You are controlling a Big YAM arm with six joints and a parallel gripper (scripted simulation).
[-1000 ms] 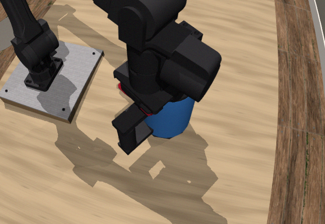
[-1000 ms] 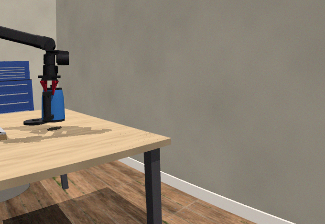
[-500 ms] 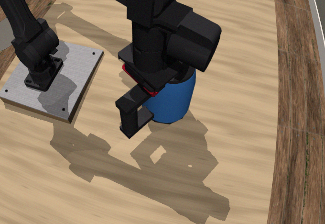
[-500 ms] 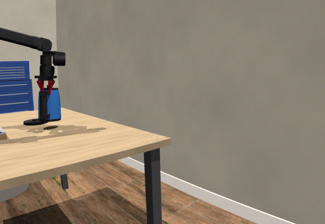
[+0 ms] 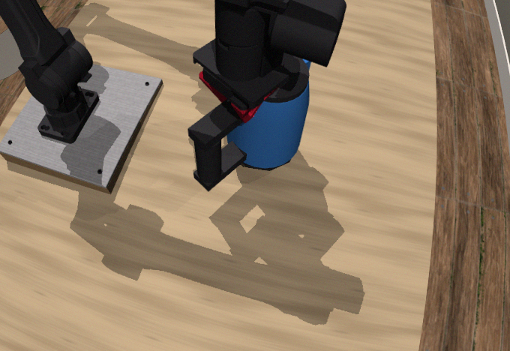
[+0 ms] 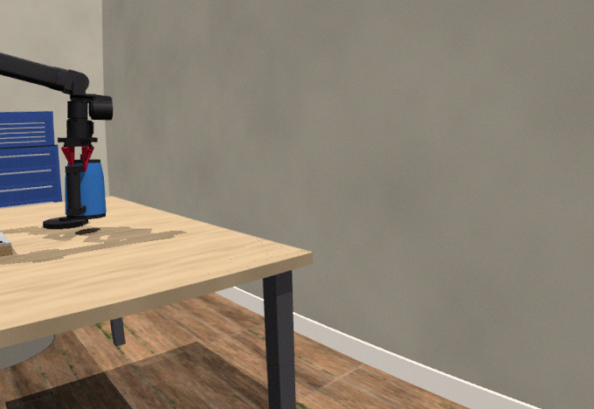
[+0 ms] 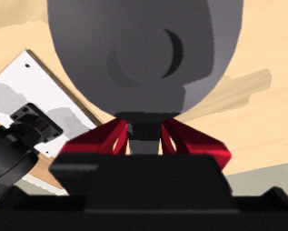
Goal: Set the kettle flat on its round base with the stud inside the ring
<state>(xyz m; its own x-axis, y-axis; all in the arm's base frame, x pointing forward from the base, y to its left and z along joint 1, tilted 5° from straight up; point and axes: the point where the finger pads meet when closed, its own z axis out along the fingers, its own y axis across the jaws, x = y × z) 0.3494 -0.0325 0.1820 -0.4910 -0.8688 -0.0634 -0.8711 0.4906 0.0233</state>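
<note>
The blue kettle (image 5: 271, 129) hangs upright from my gripper (image 5: 243, 108), a little above the table. Its black handle (image 5: 211, 154) points to the front left. My red fingers are shut on the top of the handle, next to the lid. In the side view the gripper (image 6: 76, 155) comes straight down onto the kettle (image 6: 91, 189). The flat black base (image 6: 65, 222) lies on the table just below and to the left of it. In the overhead view the kettle and arm hide the base. The wrist view shows the grey lid (image 7: 144, 55) and the fingers around the handle.
The arm's metal mount plate (image 5: 82, 129) lies at the left of the table. The table's right edge (image 5: 432, 154) drops to a wooden floor. A blue slatted object (image 6: 26, 155) stands behind the table in the side view.
</note>
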